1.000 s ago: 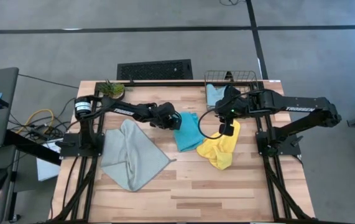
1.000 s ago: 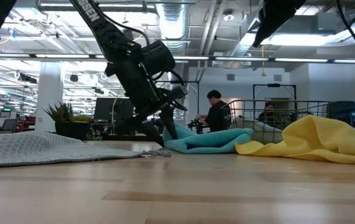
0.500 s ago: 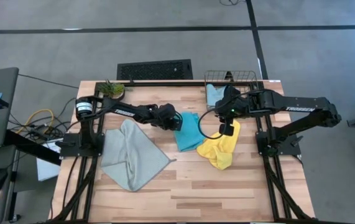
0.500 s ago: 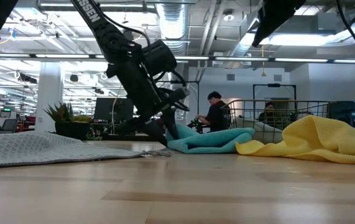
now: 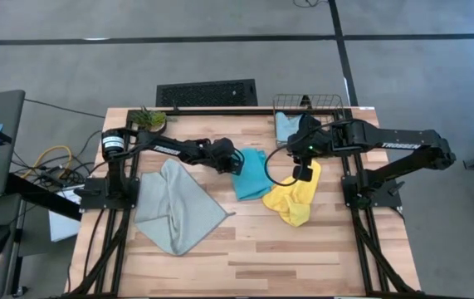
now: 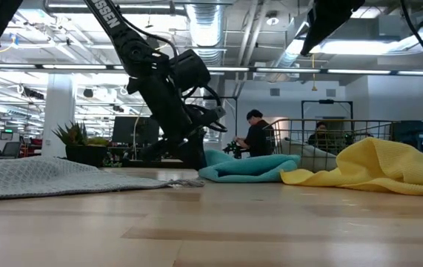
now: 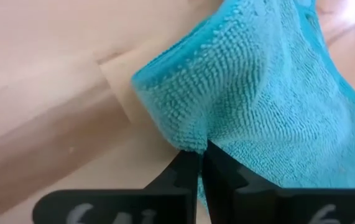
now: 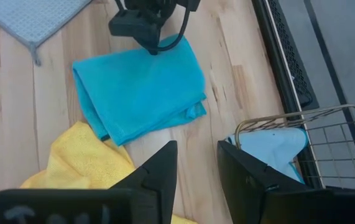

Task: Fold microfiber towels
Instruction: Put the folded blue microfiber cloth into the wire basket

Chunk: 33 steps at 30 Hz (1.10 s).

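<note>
The wooden tabletop carries all four towels, the two arms reaching in from opposite sides.

The grey-green towel is the largest item. It lies spread open and roughly flat on the left half of the tabletop, one corner pointing toward the centre, apart from the other cloths.

The yellow towel lies crumpled right of centre, bunched into a raised mound in the low view. Its upper edge sits just beside the cyan-blue towel.

The cyan-blue towel lies at the centre of the tabletop, folded over on itself into a rough rectangle with a doubled edge – visible in the right wrist view.

The pale blue towel sits inside the wire mesh basket at the far right edge of the tabletop.

The left gripper is down at tabletop level at the left edge of the cyan-blue towel. Its jaws are closed together, pinching the towel's folded corner between the fingertips.

The right gripper hangs above the tabletop over the yellow towel's upper edge – near the basket. Its jaws stand partly apart with nothing between them.

A potted plant stands at the far left corner.
</note>
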### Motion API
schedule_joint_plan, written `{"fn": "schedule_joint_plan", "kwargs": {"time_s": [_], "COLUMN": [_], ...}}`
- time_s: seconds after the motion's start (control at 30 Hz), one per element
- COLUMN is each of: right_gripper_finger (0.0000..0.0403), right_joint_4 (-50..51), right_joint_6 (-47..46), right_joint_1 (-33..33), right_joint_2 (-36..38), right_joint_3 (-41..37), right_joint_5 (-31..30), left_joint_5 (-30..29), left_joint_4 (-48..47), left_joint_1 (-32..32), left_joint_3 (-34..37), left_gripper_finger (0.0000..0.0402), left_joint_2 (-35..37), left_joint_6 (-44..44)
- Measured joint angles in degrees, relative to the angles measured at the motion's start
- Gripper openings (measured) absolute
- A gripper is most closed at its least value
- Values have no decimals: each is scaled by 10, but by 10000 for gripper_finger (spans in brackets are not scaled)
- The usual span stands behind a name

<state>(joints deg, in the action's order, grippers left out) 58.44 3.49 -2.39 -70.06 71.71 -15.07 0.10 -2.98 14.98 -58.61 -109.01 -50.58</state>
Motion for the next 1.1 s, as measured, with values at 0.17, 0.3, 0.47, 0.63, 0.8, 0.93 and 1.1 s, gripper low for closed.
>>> {"fn": "schedule_joint_plan", "kwargs": {"time_s": [0.17,0.3,0.47,0.63,0.8,0.93,1.1], "right_gripper_finger": [137,137,135,135,133,133,134], "right_joint_4": [16,20,25,26,26,26,28], "right_joint_6": [0,0,-1,-5,-5,-5,-5], "right_joint_1": [0,-1,-4,-17,-33,-39,-41], "right_joint_2": [6,16,40,67,83,84,78], "right_joint_3": [0,0,0,0,0,0,0], "right_joint_5": [0,-1,-2,-2,-1,-1,0], "left_joint_5": [37,38,37,37,37,36,17], "left_joint_4": [6,7,-9,-71,-120,-184,-246], "left_joint_1": [-5,-9,-8,-7,-7,-7,-7], "left_joint_3": [0,-10,-37,-81,-143,-203,-273], "left_gripper_finger": [1,1,1,0,0,0,0], "left_joint_2": [4,21,51,72,83,83,83], "left_joint_6": [5,17,42,77,116,154,182]}}
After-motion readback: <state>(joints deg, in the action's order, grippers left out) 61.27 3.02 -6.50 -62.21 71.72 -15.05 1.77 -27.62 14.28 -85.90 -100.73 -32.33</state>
